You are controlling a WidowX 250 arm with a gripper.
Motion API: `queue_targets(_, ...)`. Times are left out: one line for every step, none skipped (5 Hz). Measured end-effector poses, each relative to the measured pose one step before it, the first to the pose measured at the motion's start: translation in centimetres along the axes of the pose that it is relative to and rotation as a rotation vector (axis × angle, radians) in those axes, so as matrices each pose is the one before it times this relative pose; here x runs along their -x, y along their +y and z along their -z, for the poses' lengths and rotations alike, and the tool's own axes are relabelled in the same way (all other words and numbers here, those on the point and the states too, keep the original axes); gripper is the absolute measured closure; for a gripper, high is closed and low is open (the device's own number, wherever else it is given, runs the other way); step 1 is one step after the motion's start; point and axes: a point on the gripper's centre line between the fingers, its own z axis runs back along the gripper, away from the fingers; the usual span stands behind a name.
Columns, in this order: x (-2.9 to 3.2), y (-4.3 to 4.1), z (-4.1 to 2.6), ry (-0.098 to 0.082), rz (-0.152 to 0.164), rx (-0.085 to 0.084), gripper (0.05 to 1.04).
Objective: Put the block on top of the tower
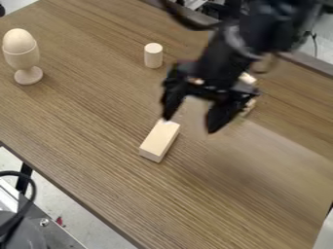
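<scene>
Pale wooden rectangular block [160,139] flat on brown wood-grain table [84,126]. Black two-finger gripper [190,123] open, one fingertip at block's far end; contact undetermined. Pale wooden pieces [248,78] partly hidden behind gripper. Upright pale cylinder [153,56] farther back; pale egg shape [19,40] in stemmed cup [23,60], left.

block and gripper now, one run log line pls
block: lying on table, ungripped | gripper: open, near block's far end | light wooden pieces: partly hidden behind gripper | cylinder: upright
</scene>
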Motion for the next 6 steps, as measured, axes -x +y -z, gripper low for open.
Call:
queue_targets(-1.28,1.122,0.903,0.1715,0.181,0.1998,0.085)
queue_targets(-0.724,0.587,0.113,0.0457,0.0714,0.1307,0.085)
queue_targets(-0.088,0.213,-0.005,0.0026,-0.0061,0.006,0.085)
queue_targets(-0.054,0.003,0.0,-0.0034,0.0005,-0.0002,0.085)
queue_targets(-0.97,-0.288,0.677,-0.0655,-0.0166,0.027,0.085)
queue_targets(-0.271,0.412,1.29,-0.0734,0.0321,-0.0468,0.085)
